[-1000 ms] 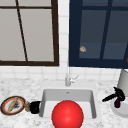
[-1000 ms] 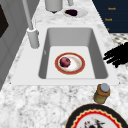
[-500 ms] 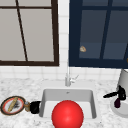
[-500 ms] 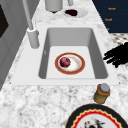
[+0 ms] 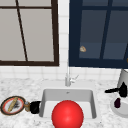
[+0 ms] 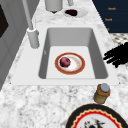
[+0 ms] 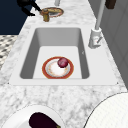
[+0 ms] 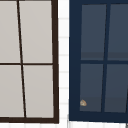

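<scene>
Fingers of the right hand (image 5: pixel 119 91) stretch straight left, above the eggplant (image 5: pixel 117 102) on its plate (image 5: pixel 113 108). Left hand (image 5: pixel 35 107) hovers by the jar (image 5: pixel 27 106), fingers (image 6: pixel 112 55) spread, left of the sink (image 5: pixel 47 96).

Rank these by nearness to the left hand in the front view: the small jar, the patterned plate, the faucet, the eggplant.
From the left hand:
1. Small jar, touching or nearly touching, on its left.
2. Patterned plate, farther left.
3. Faucet, behind the sink.
4. Eggplant, far right counter.
</scene>
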`<control>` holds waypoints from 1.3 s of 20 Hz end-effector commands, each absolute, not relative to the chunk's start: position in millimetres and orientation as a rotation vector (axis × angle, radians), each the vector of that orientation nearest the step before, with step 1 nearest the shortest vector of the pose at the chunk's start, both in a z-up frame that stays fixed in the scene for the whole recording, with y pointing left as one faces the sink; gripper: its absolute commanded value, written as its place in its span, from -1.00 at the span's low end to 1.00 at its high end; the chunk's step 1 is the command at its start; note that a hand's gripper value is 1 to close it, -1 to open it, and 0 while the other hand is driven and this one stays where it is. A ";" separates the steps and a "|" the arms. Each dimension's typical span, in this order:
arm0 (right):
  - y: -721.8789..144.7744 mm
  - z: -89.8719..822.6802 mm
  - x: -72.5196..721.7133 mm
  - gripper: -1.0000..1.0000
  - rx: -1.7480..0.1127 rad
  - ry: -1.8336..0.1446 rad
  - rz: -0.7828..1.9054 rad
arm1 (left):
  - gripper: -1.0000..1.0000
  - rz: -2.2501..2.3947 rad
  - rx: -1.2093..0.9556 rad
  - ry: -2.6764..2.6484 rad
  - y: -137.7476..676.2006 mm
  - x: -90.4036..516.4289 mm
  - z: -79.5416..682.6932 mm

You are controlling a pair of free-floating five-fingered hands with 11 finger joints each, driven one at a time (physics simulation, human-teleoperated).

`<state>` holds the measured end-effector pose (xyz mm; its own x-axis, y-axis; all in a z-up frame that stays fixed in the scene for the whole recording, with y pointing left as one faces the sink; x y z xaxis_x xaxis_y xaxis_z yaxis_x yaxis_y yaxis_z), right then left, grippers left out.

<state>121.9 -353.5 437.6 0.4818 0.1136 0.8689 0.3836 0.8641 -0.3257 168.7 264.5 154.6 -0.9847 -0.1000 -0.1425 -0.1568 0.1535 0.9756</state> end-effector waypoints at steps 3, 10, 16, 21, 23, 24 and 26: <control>-362.4 469.2 120.9 -1.00 -0.512 -1.082 -0.285 | 0.00 1.999 -0.262 2.352 264.5 168.7 154.6; -389.8 511.0 105.4 -1.00 -0.488 -1.065 -0.269 | 0.00 1.999 -0.262 2.352 264.5 168.7 154.6; -404.1 544.2 102.0 -1.00 -0.473 -1.067 -0.327 | 0.00 1.999 -0.262 2.352 264.5 168.7 154.6; -414.9 572.4 93.4 -1.00 -0.469 -1.058 -0.362 | 0.00 1.999 -0.262 2.352 264.5 168.7 154.6; -420.1 579.1 79.0 -1.00 -0.463 -1.063 -0.345 | 0.00 1.999 -0.262 2.352 264.5 168.7 154.6; -422.6 580.6 69.6 -1.00 -0.457 -1.073 -0.330 | 0.00 1.999 -0.262 2.352 264.5 168.7 154.6; -425.4 584.0 53.0 -1.00 -0.444 -1.099 -0.320 | 0.00 1.999 -0.262 2.352 264.5 168.7 154.6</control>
<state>75.9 -420.0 581.3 0.4477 0.0194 0.8940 0.4521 0.8576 -0.2451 168.7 264.5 154.6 -0.9847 -0.1000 -0.1425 -0.1568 0.1535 0.9756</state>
